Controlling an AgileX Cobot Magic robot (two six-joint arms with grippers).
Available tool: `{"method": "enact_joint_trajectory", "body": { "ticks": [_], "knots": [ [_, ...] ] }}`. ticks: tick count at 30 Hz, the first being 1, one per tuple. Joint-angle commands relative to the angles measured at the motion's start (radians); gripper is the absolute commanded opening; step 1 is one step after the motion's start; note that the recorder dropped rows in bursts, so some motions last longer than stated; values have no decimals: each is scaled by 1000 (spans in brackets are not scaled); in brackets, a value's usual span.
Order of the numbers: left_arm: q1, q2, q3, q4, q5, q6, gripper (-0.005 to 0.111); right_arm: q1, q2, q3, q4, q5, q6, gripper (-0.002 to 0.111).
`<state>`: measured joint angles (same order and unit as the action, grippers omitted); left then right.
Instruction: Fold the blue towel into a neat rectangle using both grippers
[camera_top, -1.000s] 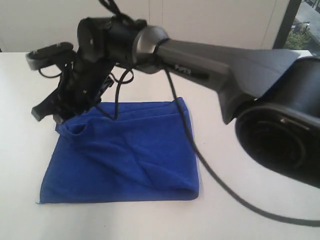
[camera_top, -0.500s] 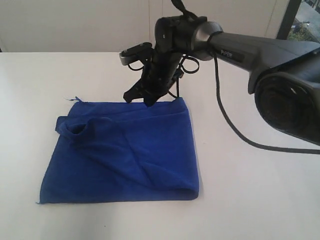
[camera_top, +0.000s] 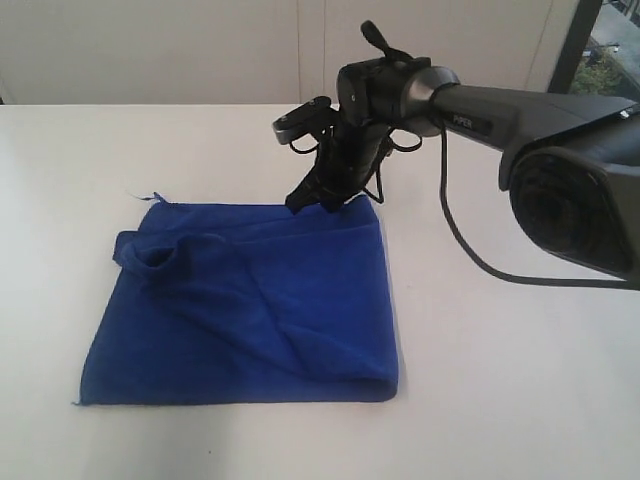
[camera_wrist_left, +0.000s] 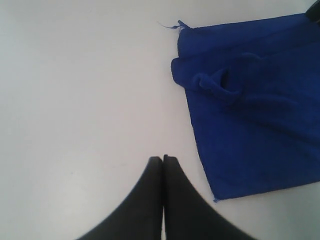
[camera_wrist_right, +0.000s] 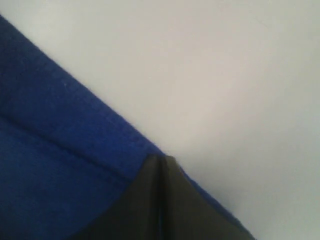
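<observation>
While the left gripper (camera_wrist_left: 162, 159) hangs over the bare table (camera_wrist_left: 75, 100) just beside the towel's left edge, its black fingers pressed together with nothing between them, the blue towel (camera_top: 250, 310) lies flat mid-table as a doubled, roughly rectangular sheet. Its far left corner is bunched into a rolled lump (camera_top: 150, 255), with the thread loop (camera_top: 155, 197) poking out just behind it. The near edge and the right-hand fold look tidier, though a diagonal crease crosses the middle. Further right, the right gripper (camera_top: 318, 203) sits at the far edge near the far right corner, its fingers likewise pressed together. From its wrist camera the tips lie over the hem, but the view is too close and dim to say whether they touch the cloth or perhaps trap a thin layer. Judging from this, the step in hand is squaring up the far edge. To do it well, each gripper should spread its fingers before descending, take its own far corner, flatten the lump first, and move level with the other so the layers do not skew. The left arm is missing from the exterior view, and the right arm's base is cut off at the right of that view.
</observation>
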<state>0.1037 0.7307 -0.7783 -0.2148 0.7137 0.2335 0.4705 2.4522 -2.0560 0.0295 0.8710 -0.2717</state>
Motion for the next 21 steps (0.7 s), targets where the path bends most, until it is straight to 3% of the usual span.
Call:
{"method": "enact_joint_trajectory", "body": {
  "ticks": [1, 11, 21],
  "knots": [
    [-1, -8, -4, -9, 13, 2, 0, -49, 4, 12, -85, 54, 48, 0],
    [-1, -8, -4, -9, 13, 2, 0, -172, 4, 27, -169, 350, 102, 0],
    [-1, -8, -4, -9, 13, 2, 0, -222, -38, 194, -161, 350, 182, 0]
  ]
}}
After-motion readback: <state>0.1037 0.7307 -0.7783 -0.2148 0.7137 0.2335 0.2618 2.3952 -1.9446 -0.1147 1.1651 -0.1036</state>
